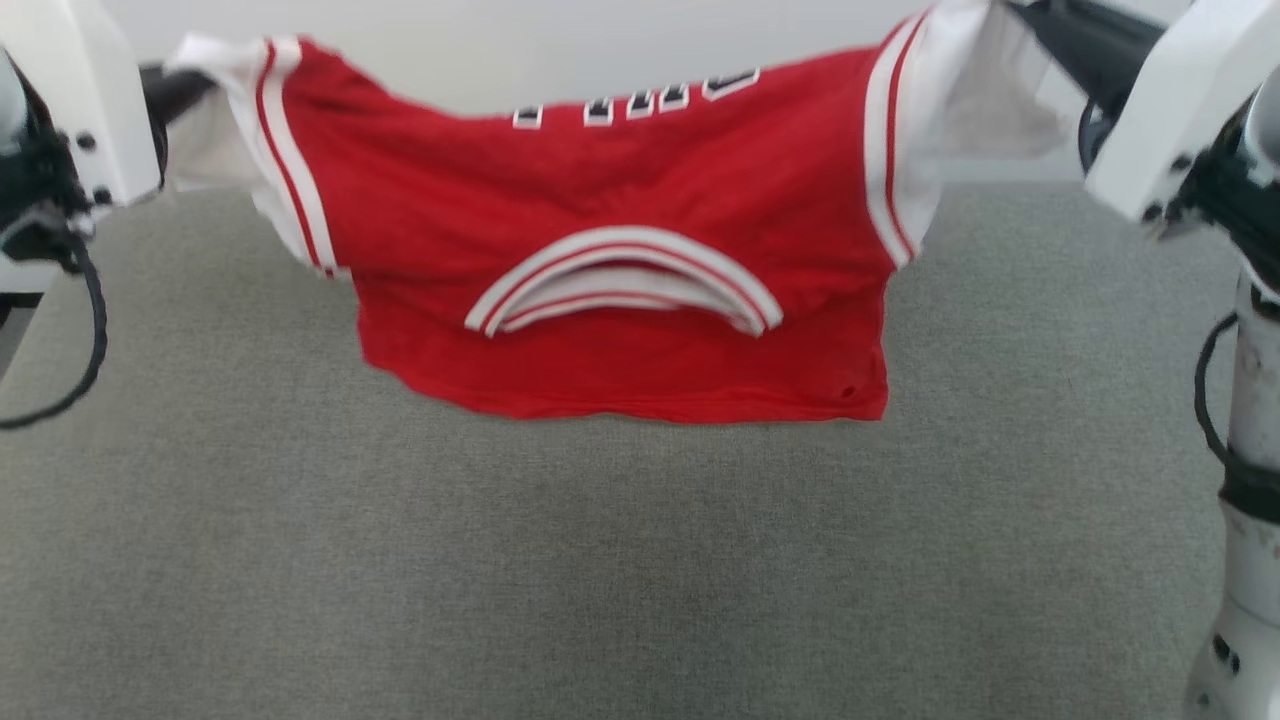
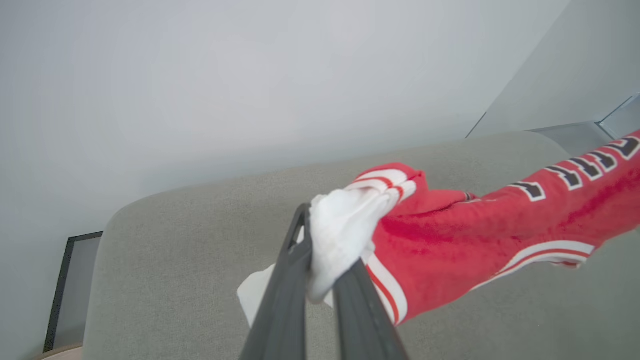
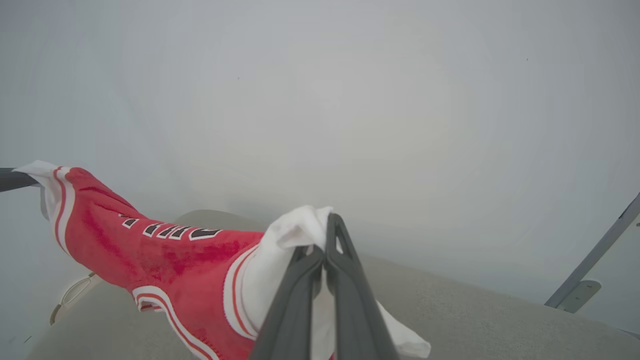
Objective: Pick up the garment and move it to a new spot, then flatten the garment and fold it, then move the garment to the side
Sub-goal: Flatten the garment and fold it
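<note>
The garment (image 1: 620, 200), a red jersey with white sleeves and striped trim, hangs stretched wide between my two grippers above the grey table (image 1: 640, 560). Its striped collar (image 1: 620, 280) faces me, and black lettering runs along the top edge. Whether the lower hem touches the table I cannot tell. At the upper left, my left gripper (image 1: 175, 90) (image 2: 320, 235) is shut on one white sleeve (image 2: 340, 225). At the upper right, my right gripper (image 1: 1060, 40) (image 3: 326, 240) is shut on the other white sleeve (image 3: 295, 235).
A pale wall stands behind the table's far edge. A black cable (image 1: 90, 330) loops at the left, and my pale right arm (image 1: 1250, 450) stands along the right edge. A metal frame leg (image 3: 590, 265) and a dark-framed panel (image 2: 70, 290) stand beyond the table.
</note>
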Tool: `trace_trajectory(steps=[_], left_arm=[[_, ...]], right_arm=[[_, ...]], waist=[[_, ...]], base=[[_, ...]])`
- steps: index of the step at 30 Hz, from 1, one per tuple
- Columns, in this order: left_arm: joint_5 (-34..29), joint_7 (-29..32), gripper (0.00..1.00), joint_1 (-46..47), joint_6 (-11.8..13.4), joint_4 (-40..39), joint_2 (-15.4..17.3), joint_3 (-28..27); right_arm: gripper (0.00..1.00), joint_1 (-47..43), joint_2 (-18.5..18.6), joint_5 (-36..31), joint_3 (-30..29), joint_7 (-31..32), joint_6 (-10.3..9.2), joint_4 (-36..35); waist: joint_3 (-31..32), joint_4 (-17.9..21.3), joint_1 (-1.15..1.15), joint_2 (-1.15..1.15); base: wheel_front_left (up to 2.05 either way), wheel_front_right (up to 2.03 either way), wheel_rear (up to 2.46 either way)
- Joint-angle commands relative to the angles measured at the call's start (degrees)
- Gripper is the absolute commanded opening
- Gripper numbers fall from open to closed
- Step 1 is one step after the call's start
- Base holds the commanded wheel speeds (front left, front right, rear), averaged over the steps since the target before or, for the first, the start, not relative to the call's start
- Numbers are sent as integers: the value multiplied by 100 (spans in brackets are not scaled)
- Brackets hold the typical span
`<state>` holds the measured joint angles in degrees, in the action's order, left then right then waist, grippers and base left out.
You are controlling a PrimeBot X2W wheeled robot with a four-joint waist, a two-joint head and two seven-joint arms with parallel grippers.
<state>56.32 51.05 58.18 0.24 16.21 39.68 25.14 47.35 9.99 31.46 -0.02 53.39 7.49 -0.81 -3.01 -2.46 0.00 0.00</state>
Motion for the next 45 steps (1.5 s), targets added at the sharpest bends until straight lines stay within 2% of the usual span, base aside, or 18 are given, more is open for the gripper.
trace_trajectory(steps=[1, 5, 12, 13, 17, 22, 25, 28, 34, 38, 43, 45], left_arm=[[-124, -119, 0, 197, -81, 85, -59, 12], [-368, -477, 0, 584, -258, 420, -228, 104], [-928, -1527, 0, 1337, -520, 1236, -609, 251], [-928, -1527, 0, 1337, -520, 1236, -609, 251], [-1340, -2370, 0, 1842, -637, 1721, -768, 362], [-1741, -3773, 0, 2382, -722, 2215, -941, 500], [-1904, -4510, 0, 2473, -756, 2564, -1060, 635], [-1791, -4781, 0, 2322, -766, 2961, -1181, 828], [-1255, -4629, 0, 1791, -768, 3497, -1295, 1300], [-877, -4376, 0, 1429, -769, 3783, -1319, 1460], [-410, -3839, 0, 982, -769, 4109, -1291, 1524], [-311, -3576, 0, 779, -769, 4176, -1272, 1582]], right_arm=[[0, 174, -86, -92, -71, -136, 0, 103], [0, 519, -202, -342, -148, -580, 0, 440], [0, 1311, -312, -903, -21, -2022, 0, 1364], [0, 1311, -312, -903, -21, -2022, 0, 1364], [0, 1820, -228, -1324, 208, -3077, 0, 1927], [0, 2363, -115, -2005, 509, -4622, 0, 2629], [0, 2514, -112, -2263, 740, -5168, 0, 3178], [0, 2482, -162, -2204, 1002, -5277, 0, 3728], [0, 2101, -162, -1696, 1609, -4948, 0, 4408], [0, 1782, -106, -1160, 1873, -4469, 0, 4565], [0, 1328, -128, -257, 1838, -3610, 0, 4490], [0, 1134, -21, -104, 1874, -3245, 0, 4411]], waist=[[-54, 21, 0, 0], [-264, 55, 0, 0], [-845, 112, 0, 0], [-845, 112, 0, 0], [-1179, 140, 0, 0], [-1501, 133, 0, 0], [-1613, 111, 0, 0], [-1676, 83, 0, 0], [-1734, 33, 0, 0], [-1725, 30, 0, 0], [-1635, 46, 0, 0], [-1575, 42, 0, 0]], base=[[0, 0, 0], [0, 0, 0], [0, 0, 0], [0, 0, 0], [0, 0, 0], [0, 0, 0], [0, 0, 0], [0, 0, 0], [0, 0, 0], [0, 0, 0], [0, 0, 0], [0, 0, 0]])
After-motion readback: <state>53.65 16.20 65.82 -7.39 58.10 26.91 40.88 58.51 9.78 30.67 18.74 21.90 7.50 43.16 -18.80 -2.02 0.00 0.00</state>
